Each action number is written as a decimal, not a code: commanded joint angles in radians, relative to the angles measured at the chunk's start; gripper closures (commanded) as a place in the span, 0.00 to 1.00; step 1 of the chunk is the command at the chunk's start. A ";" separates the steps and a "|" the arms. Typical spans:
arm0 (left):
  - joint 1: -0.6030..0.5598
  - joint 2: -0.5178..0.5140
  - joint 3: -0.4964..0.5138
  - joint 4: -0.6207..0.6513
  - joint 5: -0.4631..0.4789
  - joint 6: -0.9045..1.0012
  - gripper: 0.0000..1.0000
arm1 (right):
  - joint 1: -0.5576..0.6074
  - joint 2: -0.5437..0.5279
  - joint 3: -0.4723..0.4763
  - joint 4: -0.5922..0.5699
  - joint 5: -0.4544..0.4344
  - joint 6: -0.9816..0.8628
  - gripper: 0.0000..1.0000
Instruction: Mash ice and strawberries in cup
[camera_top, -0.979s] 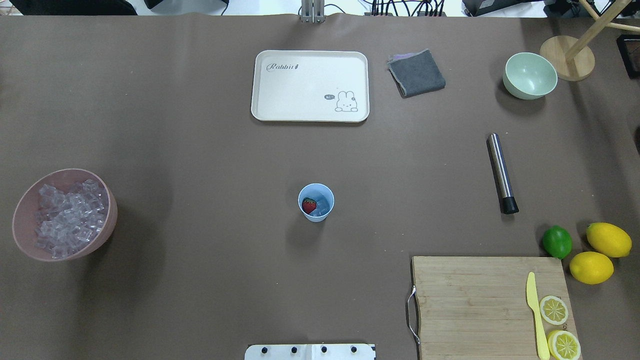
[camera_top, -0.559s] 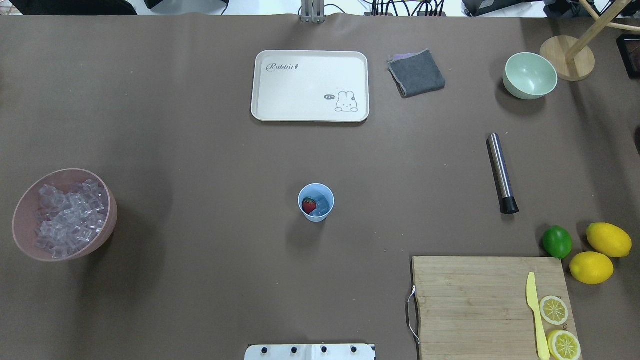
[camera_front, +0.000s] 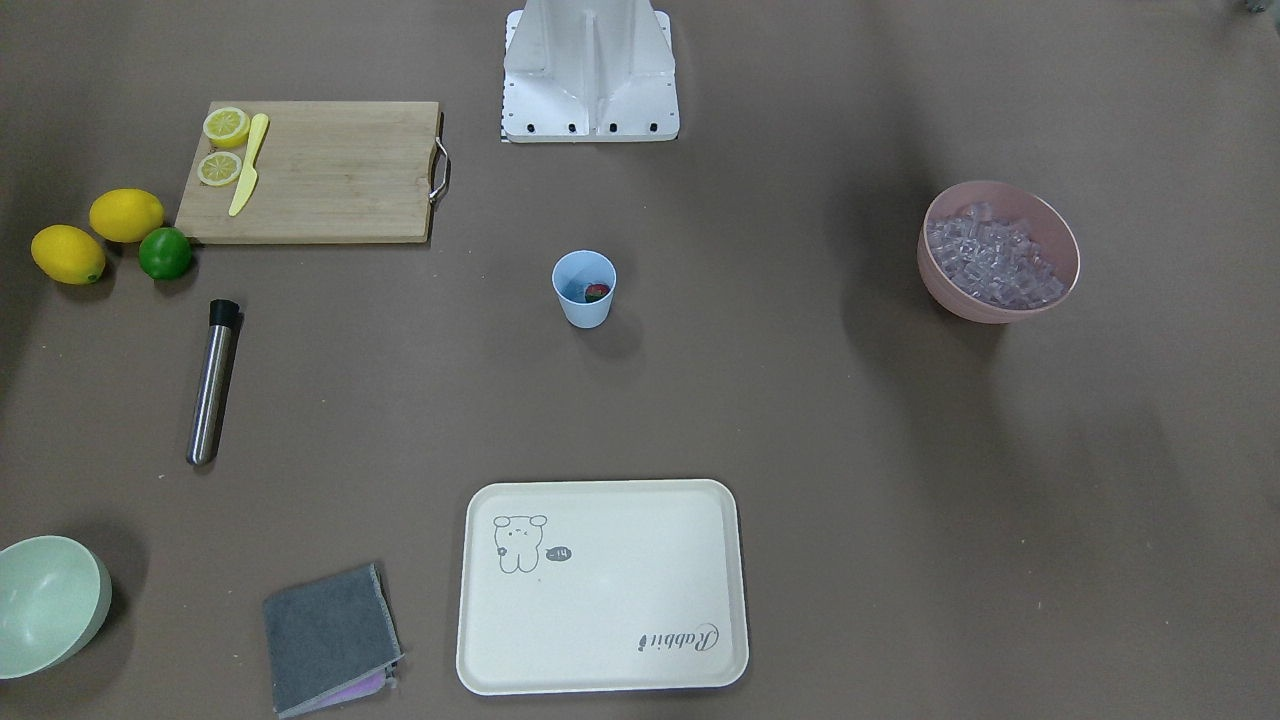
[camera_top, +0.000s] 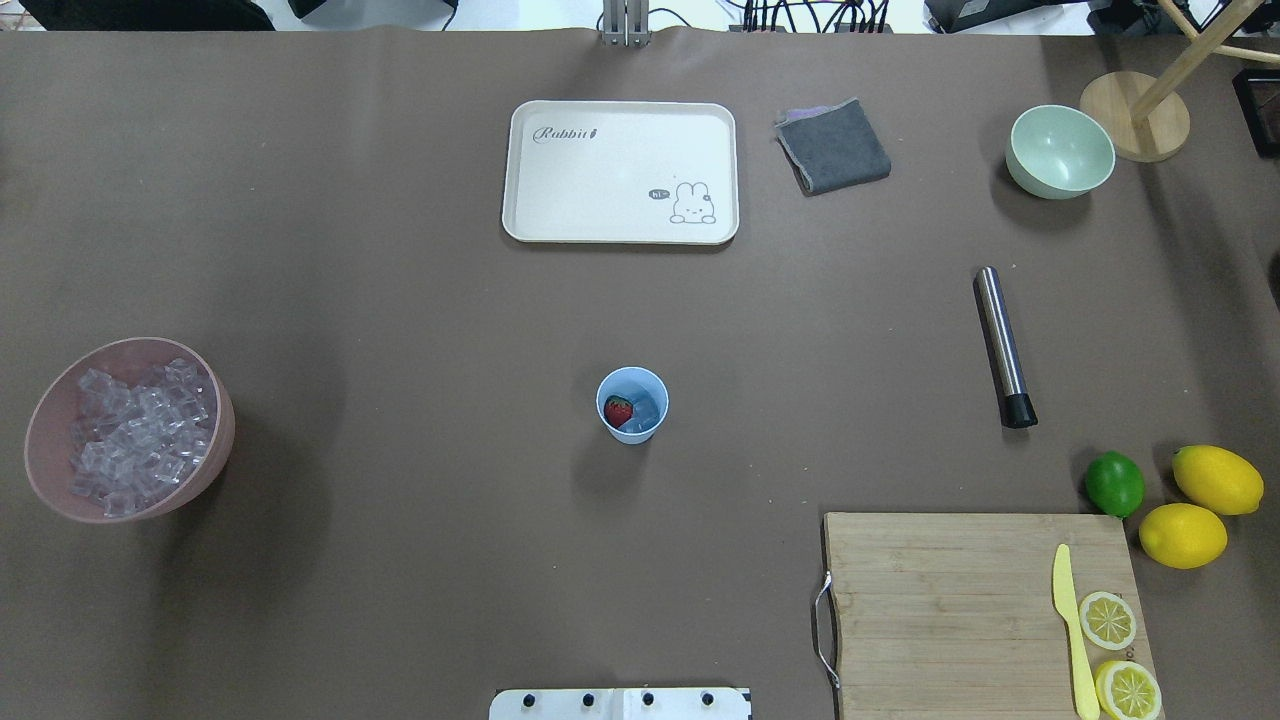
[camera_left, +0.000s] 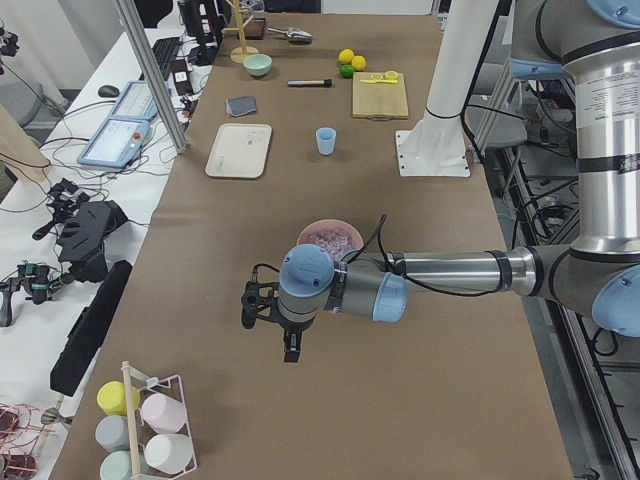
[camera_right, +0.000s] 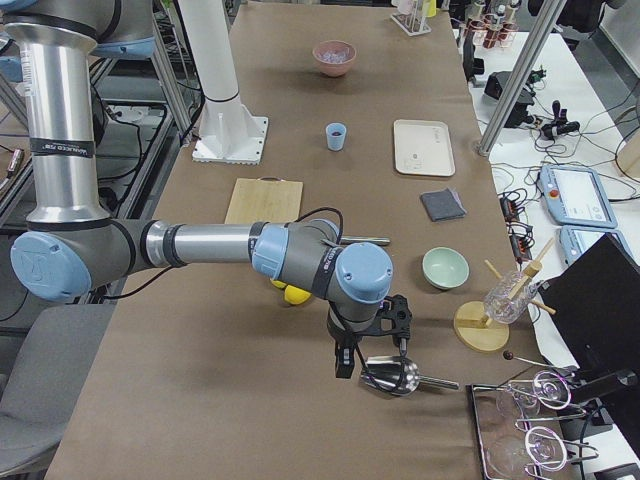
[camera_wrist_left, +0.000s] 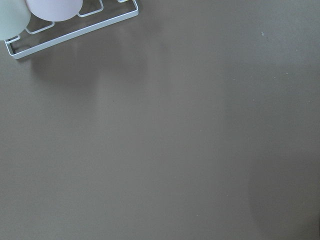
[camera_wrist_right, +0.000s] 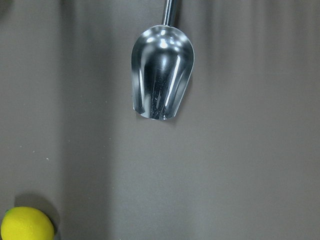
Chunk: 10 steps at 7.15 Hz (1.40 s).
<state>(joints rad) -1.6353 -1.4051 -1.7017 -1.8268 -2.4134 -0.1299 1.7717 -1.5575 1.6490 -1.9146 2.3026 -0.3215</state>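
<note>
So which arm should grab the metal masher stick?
Probably the right. The masher stick lies on the robot's right side, and the right gripper hangs at that end. The left gripper is far off, past the pink bowl.

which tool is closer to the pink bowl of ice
Left. The left tool hangs just past the pink bowl, toward the left end of the table. The right tool is at the opposite end, by the scoop.
</note>
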 joint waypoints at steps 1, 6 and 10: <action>0.002 0.029 0.002 -0.113 0.042 -0.001 0.02 | 0.000 -0.012 -0.020 0.037 0.003 0.001 0.00; 0.011 -0.029 0.022 -0.041 0.030 -0.002 0.02 | -0.001 -0.007 -0.026 0.120 0.005 0.006 0.00; 0.014 -0.106 0.030 0.069 -0.006 -0.001 0.02 | -0.006 0.008 -0.018 0.121 0.005 0.035 0.00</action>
<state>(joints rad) -1.6216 -1.5016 -1.6752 -1.7642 -2.4175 -0.1305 1.7670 -1.5529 1.6289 -1.7936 2.3071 -0.2906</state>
